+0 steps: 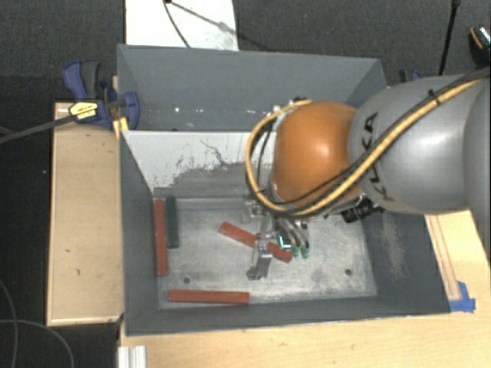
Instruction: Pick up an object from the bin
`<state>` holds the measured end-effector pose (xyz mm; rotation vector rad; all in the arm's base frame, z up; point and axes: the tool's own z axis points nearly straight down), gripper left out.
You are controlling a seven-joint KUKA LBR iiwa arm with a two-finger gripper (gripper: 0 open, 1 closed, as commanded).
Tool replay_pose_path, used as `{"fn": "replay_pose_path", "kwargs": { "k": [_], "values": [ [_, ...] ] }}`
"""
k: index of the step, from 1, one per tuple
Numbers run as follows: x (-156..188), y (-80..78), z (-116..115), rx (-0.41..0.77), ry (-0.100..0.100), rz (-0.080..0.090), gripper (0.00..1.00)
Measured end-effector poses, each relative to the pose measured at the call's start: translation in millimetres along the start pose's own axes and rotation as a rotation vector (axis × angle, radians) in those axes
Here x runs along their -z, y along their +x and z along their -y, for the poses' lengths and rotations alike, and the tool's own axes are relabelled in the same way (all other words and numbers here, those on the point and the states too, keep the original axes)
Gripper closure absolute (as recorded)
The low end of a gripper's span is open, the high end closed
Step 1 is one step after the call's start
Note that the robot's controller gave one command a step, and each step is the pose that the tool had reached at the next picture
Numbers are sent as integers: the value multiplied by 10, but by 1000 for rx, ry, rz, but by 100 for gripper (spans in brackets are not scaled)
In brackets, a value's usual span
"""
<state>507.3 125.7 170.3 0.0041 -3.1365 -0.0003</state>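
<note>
Red stick (238,235) at mid-bin looks light, stiff and smooth, best pinched across its narrow width, though whether the gripper (267,257) above it has its jaws apart I cannot tell.

We see dark grey carpet (46,21) beyond the bin's (253,83) far and left edges, with black cables (34,125) trailing across it

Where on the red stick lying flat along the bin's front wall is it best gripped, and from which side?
Probably at the middle of the red stick, from straight above, closing across its narrow width. It lies flat and long, so a centred hold should balance it; the front wall close alongside leaves little room there.
</note>
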Motion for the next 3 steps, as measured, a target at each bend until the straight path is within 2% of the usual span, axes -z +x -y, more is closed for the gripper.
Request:
{"fn": "replay_pose_path", "kwargs": {
  "k": [1, 2, 3],
  "values": [
    [-981, -397, 542, 5, 3, 1, 0],
    [-940, -407, 510, 4, -1, 6, 100],
    [323, -294, 345, 21, -2, 15, 100]
  ]
}}
